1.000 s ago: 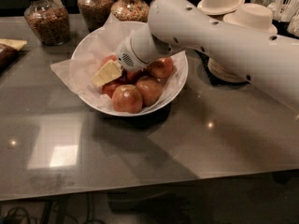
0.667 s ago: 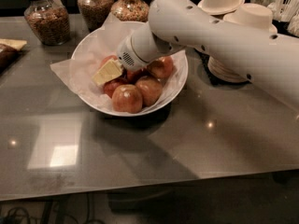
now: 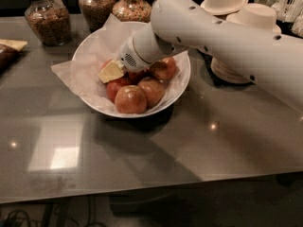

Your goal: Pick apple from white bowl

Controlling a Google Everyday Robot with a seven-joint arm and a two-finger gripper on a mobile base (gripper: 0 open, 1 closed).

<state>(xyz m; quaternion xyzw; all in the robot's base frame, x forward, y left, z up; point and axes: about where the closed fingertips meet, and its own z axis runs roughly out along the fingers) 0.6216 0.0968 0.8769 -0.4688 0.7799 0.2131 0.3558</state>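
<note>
While the arm (image 3: 213,32) reaches in from 3 o'clock, the gripper (image 3: 111,71) sits low inside the bowl (image 3: 182,86), left of its centre, its pale tip right above the apple (image 3: 115,88). That's the rosy red one at about 7 o'clock in the pile, tucked behind the other apples (image 3: 130,100). The jaws are closing; whether they have hold of anything yet, I cannot tell. My read is that this is the reach-and-grasp step, with the apple not yet lifted. The next move looks like a firm close on that red one, then a straight rise, since neighbours press against it at 3 and 5 o'clock and could roll. Watch the edges too: crinkled paper (image 3: 75,74) spills over the rim at 9 o'clock and could snag. Jars (image 3: 47,18) crowd 11 and 12 o'clock, and stacked bowls (image 3: 251,18) stand at 2 o'clock under the arm. The open room is up, and toward 6 o'clock, where the table (image 3: 142,164) runs wide to its near edge.
</note>
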